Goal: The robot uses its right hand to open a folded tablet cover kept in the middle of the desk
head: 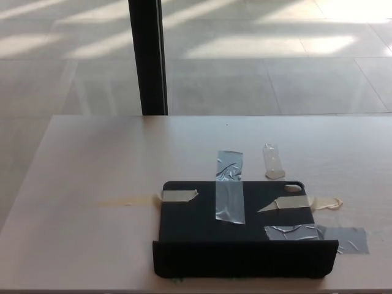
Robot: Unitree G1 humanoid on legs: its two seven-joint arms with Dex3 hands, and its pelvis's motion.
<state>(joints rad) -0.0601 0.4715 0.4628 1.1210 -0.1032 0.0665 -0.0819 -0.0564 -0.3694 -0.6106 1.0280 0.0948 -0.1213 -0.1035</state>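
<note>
The black tablet cover (236, 229) lies on the pale desk (92, 184), close to the desk's near edge and a little to the picture's right of its middle. Neither robot hand shows anywhere, so the cover's place relative to any fingers cannot be given, and whether those fingers are apart or together cannot be told.

Nearest on the cover is a raised black flap (245, 258) that runs along its whole near side and stands up like a low wall. Just behind that flap, at the cover's right end, a crinkled strip of grey duct tape (318, 236) crosses from the cover's surface onto the desk. Farther back, a clear tape strip (229, 202) runs from the cover's middle over its far edge; its far end on the desk is a darker grey piece (229, 164). To the left of that strip a beige masking tape piece (179, 195) sits at the cover's far left corner, with a faint yellowish smear (125, 201) trailing off to the left on the desk. To the right, another beige tape piece (294, 203) reaches off the cover's right edge. A camera cutout (293, 188) shows at the cover's far right corner.

Beyond the cover's far edge, a small loose scrap of clear tape (272, 161) lies on the desk. Past the desk, a dark vertical post (147, 56) rises from the sunlit tiled floor (275, 61).
</note>
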